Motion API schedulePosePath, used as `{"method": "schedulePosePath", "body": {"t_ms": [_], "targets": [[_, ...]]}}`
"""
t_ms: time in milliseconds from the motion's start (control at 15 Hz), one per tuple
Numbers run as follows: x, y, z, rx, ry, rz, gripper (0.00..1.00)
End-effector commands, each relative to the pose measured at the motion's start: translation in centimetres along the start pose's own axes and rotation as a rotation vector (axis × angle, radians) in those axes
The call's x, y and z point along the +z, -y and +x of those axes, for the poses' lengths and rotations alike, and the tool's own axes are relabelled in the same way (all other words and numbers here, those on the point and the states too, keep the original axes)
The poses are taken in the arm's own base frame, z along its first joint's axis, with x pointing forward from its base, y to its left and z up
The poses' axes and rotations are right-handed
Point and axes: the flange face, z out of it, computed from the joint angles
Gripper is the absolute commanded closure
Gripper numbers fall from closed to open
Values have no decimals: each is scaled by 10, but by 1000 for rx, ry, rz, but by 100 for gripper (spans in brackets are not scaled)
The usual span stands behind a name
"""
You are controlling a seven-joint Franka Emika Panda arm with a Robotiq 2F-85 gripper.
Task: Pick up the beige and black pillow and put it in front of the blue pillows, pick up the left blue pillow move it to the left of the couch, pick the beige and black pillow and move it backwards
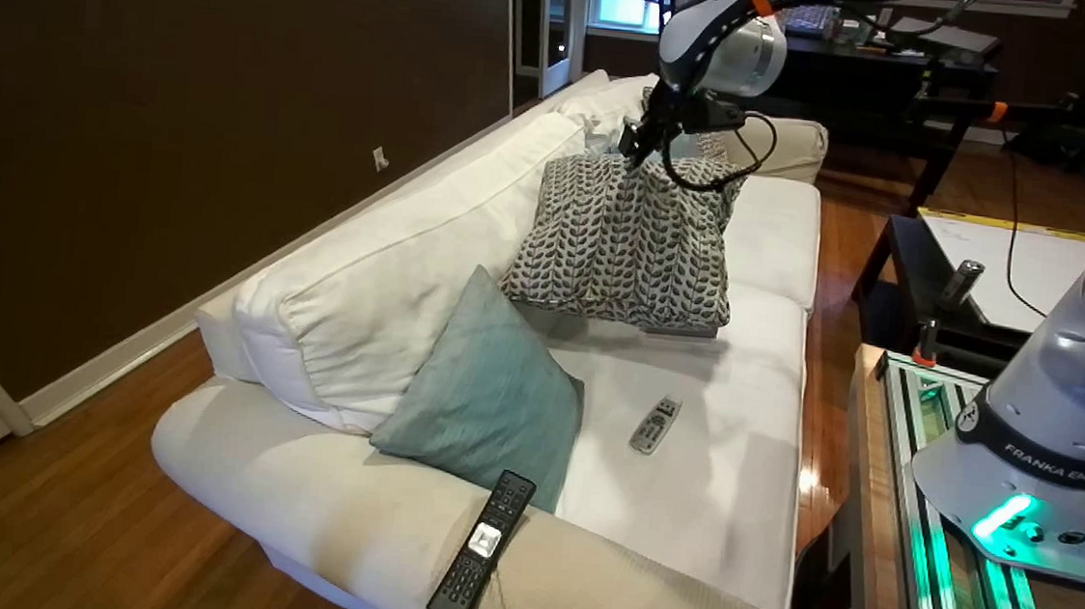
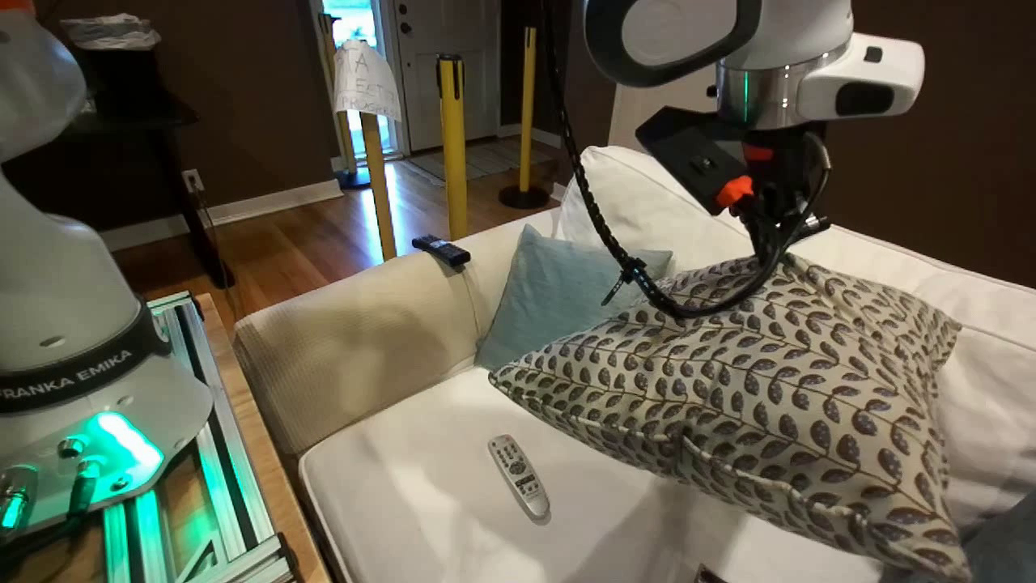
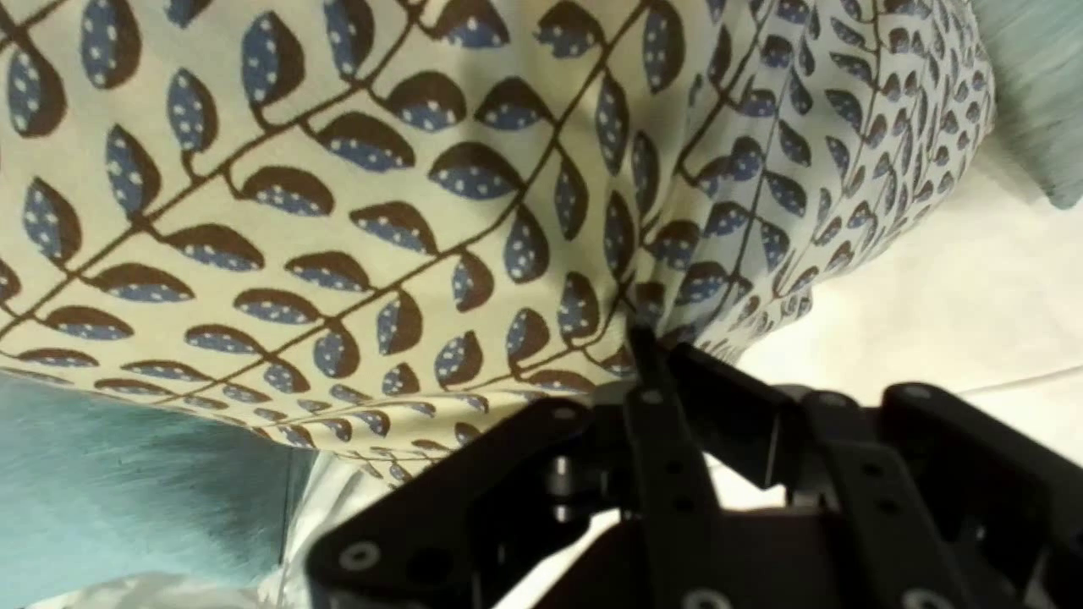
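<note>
From beige and black pillow (image 1: 627,243), in an exterior view: room over couch seat (image 1: 775,245), 3 o'clock; couch back (image 1: 434,262) blocks 9, blue pillow (image 1: 492,397) 7, silver remote (image 1: 657,425) 5–6.

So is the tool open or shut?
The tool is shut on the beige and black pillow, which the wrist view shows bunched between the fingers.
</note>
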Motion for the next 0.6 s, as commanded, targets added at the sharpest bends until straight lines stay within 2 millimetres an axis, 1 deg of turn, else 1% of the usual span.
{"method": "schedulePosePath", "body": {"t_ms": [0, 133, 267, 467, 533], "targets": [[-49, 5, 8, 7, -118, 25, 98], [-57, -1, 16, 76, -174, 36, 98], [-53, -7, 20, 155, -225, 38, 98], [-32, -12, 18, 280, -255, 46, 98], [-22, -13, 16, 320, -259, 44, 98]]}}
